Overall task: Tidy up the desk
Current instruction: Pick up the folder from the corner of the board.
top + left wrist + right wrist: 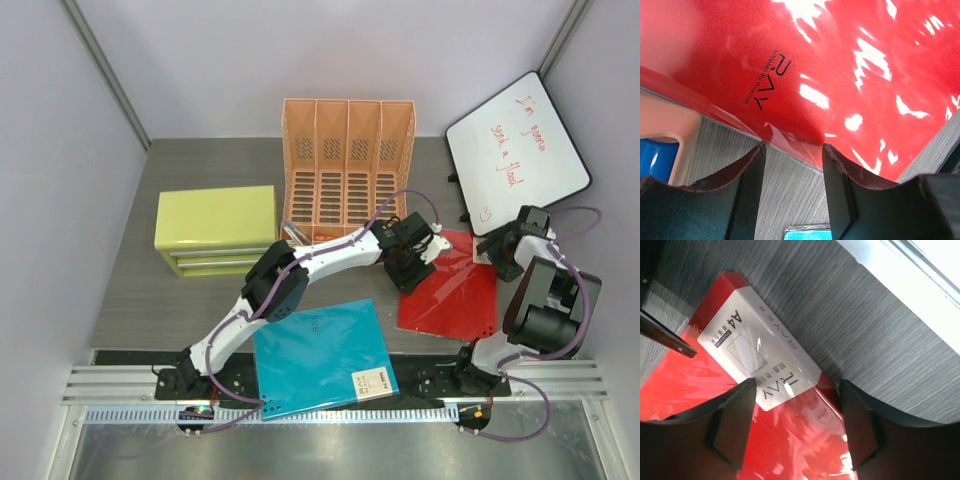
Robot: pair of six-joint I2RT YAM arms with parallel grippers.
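A glossy red folder (450, 290) lies flat on the desk (130, 300) at centre right. My left gripper (408, 268) reaches across to its left edge. In the left wrist view the jaws (792, 150) stand apart at the folder's edge (840, 60), with bare desk (785, 190) showing between them. My right gripper (492, 255) is near the far-right corner. Its fingers (797, 385) are open on either side of the folder's right edge, just past the white A4 label (755, 352). A teal folder (320, 350) lies at the front edge, held by neither gripper.
An orange mesh file rack (345, 165) stands at the back centre. To its left is a lime-green drawer cabinet (215, 230). A whiteboard (515, 140) with red writing leans at the back right, close behind my right gripper. Grey walls close in both sides.
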